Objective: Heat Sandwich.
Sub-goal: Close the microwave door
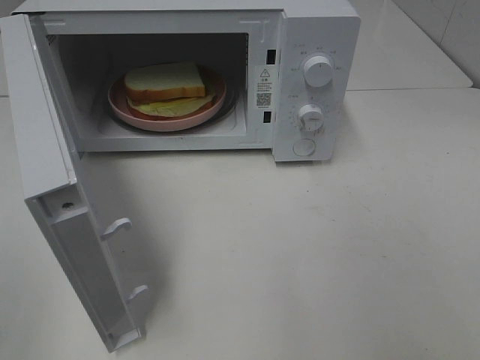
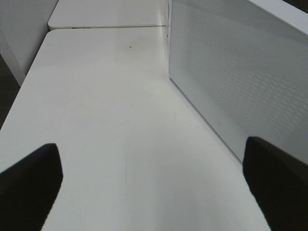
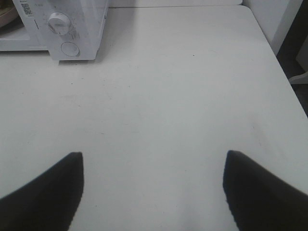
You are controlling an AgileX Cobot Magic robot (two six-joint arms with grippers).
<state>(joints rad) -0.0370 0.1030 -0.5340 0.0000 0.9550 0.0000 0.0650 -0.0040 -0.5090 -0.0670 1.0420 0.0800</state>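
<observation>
The left claw point(image 2: 151, 159) shows two broad, matte black fingers point(image 2: 29, 187) with blunt, rounded tips. The right claw point(image 3: 153, 159) shows a like pair, black and plain, each finger narrowing to a rounded corner.

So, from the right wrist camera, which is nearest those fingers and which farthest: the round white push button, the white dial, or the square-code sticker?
1. Round white push button, lowest on the white control panel.
2. White dial, just above the button.
3. Square-code sticker, past the panel, on the frame beside the oven opening.
</observation>
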